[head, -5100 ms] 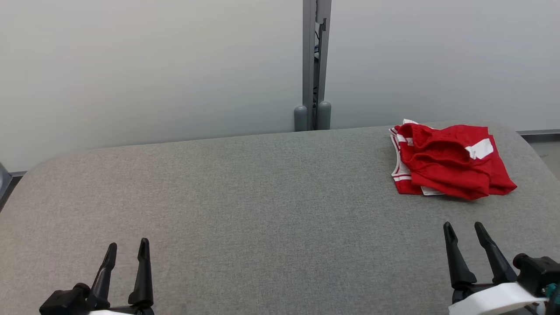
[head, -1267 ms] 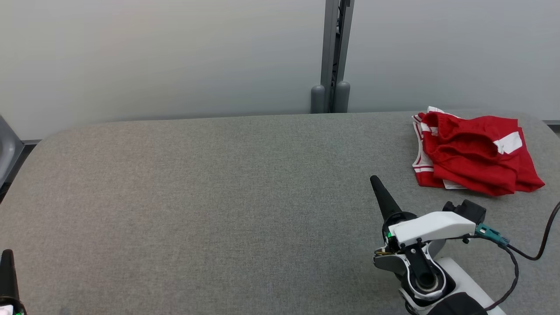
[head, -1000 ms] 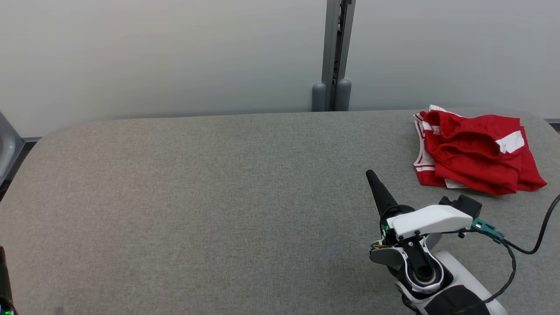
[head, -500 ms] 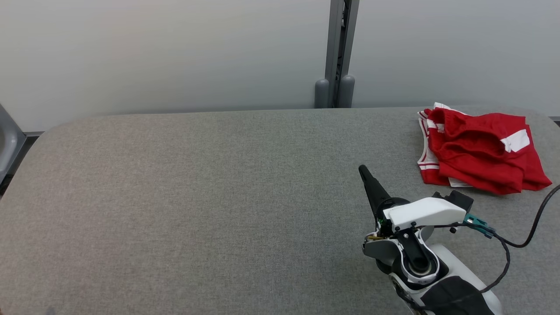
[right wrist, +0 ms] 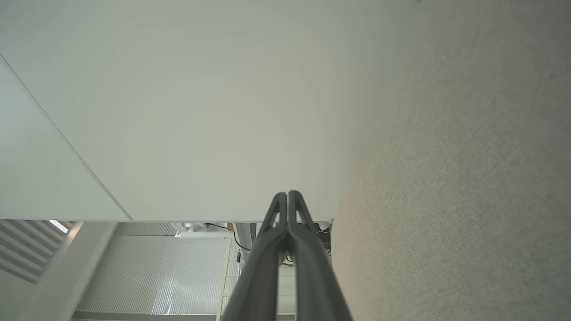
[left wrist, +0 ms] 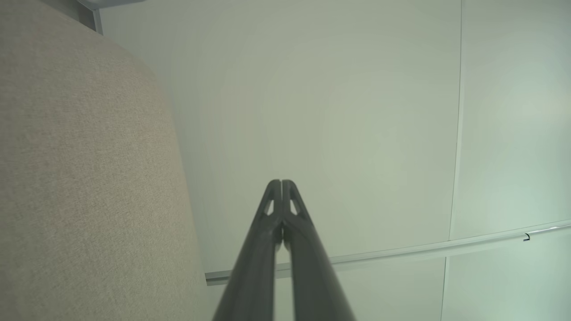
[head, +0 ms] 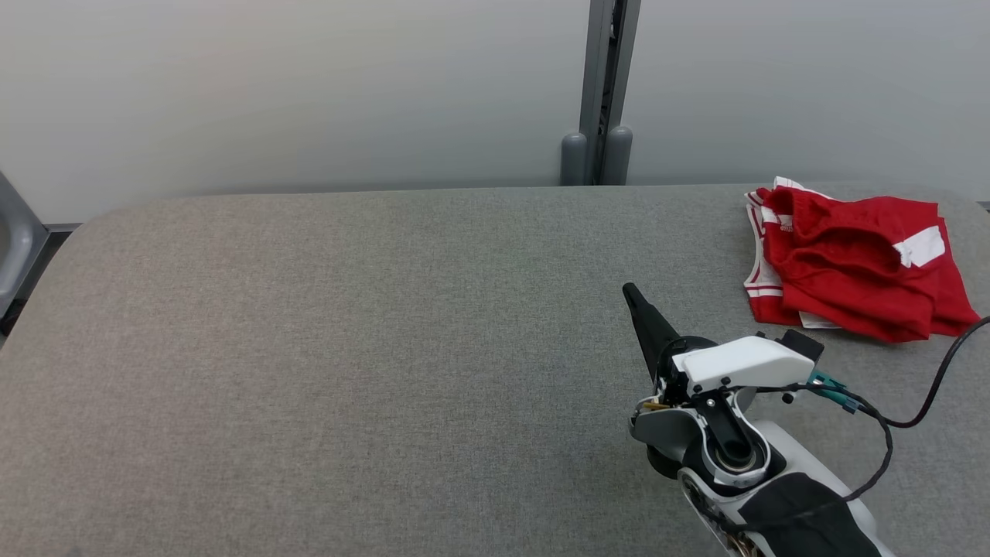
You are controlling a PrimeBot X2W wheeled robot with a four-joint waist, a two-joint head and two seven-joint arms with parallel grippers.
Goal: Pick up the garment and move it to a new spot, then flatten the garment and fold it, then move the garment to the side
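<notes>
The garment [head: 855, 263], red with white stripes and a white patch, lies loosely folded at the far right of the grey fabric table [head: 348, 348] in the head view. My right gripper [head: 630, 292] hovers over the table to the left of and nearer than the garment, apart from it, rolled onto its side with its dark fingers pressed together and empty. The right wrist view shows my right gripper [right wrist: 287, 194] shut, with the table surface [right wrist: 468, 178] at its right. In the left wrist view my left gripper [left wrist: 281, 183] is shut and empty, beside the table's edge [left wrist: 89, 178].
A pale partition wall [head: 271, 85] runs along the table's far edge, with a grey post [head: 603, 85] standing at its seam. A black cable [head: 920, 394] loops from my right wrist toward the garment. A grey object [head: 15, 232] sits at the far left edge.
The head camera has shifted, moving the whole scene right and up. My right gripper has moved left and farther out over the table, and has shut. The garment lies as before.
</notes>
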